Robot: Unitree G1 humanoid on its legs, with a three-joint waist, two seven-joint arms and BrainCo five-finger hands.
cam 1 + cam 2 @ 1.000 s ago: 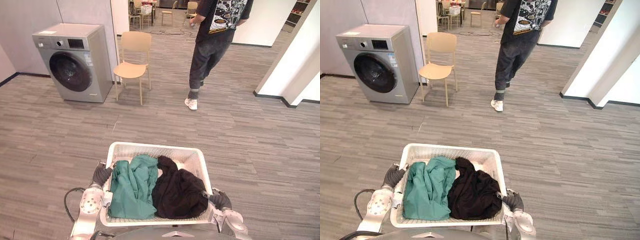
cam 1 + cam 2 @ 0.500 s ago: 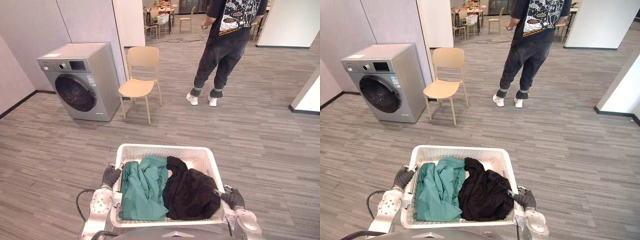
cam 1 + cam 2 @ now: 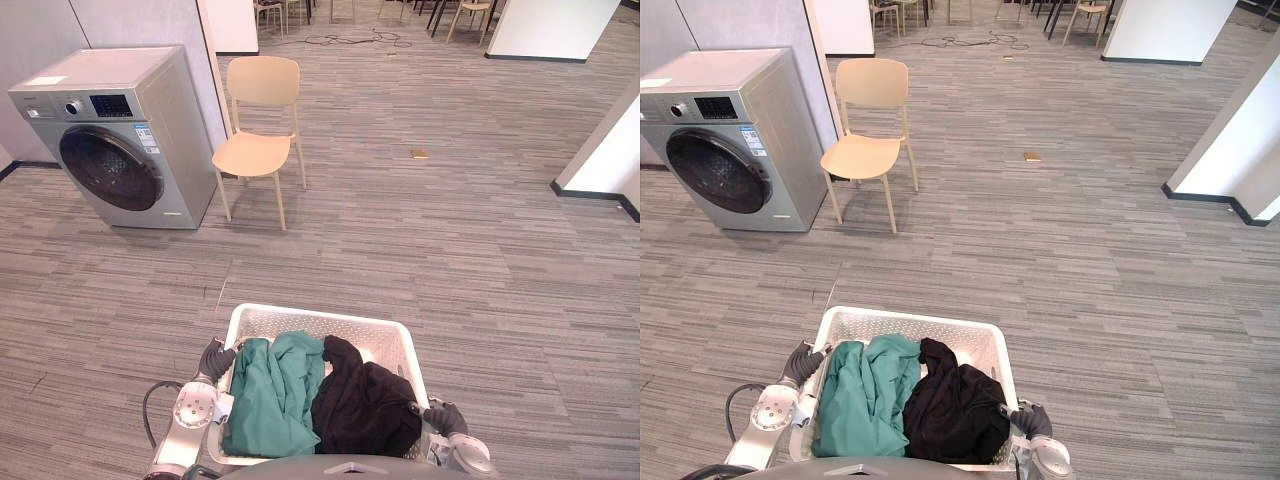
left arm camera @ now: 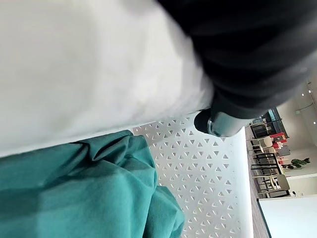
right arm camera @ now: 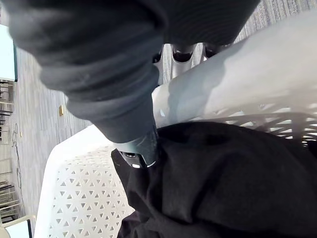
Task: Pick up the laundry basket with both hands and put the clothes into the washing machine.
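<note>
The person beyond the chair [image 3: 258,140] by the washing machine [image 3: 110,135] has walked off.

Left hand [image 3: 214,358]: thumb hooked over the laundry basket [image 3: 320,316] rim, my fingers hidden beneath it. Right hand [image 3: 443,417]: likewise, fingers largely hidden. Basket's near rim is hidden. Far floor: small tan object [image 3: 419,154], too small to identify. Washing machine [image 3: 710,140]: left side cut off.
</note>
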